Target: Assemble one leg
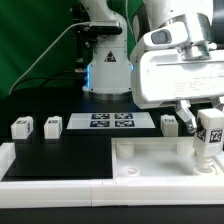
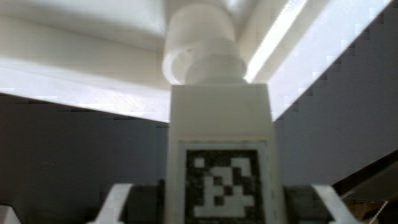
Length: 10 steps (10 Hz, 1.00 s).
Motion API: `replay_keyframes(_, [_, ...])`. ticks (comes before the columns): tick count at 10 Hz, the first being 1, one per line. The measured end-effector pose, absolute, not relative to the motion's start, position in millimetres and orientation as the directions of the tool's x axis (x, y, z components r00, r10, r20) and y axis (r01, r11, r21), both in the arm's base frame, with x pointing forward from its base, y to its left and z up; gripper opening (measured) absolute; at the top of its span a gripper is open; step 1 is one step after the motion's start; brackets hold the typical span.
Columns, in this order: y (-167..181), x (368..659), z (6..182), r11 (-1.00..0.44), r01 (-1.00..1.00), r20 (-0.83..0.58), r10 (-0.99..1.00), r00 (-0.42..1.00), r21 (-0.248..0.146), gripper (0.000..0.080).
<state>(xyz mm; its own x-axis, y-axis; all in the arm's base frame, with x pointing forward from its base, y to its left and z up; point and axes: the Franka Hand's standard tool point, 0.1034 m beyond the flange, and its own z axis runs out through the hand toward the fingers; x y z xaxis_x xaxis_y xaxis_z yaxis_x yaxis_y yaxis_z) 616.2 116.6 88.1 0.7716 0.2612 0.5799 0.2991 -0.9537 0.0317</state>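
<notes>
My gripper [image 1: 205,122] is shut on a leg [image 1: 207,140], a small white block with a black-and-white tag, held upright. In the wrist view the leg [image 2: 219,120] fills the middle, its tag facing the camera and my gripper [image 2: 221,205] on both sides of it. Its round end points down at the large white tray-like piece [image 1: 150,165], near that piece's corner at the exterior view's right. Whether the end sits in a socket I cannot tell.
Two more legs [image 1: 20,127] [image 1: 52,125] lie at the exterior view's left and another [image 1: 170,123] behind the tray-like piece. The marker board [image 1: 110,122] lies at the back middle. A raised white edge [image 1: 40,170] borders the black mat.
</notes>
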Motion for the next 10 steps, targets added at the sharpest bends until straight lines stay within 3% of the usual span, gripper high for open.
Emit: replay_keyframes(10, [110.9, 623.9, 86.6, -0.952, 0.304, 0.577, 0.271, 0.771, 0.04, 0.0293])
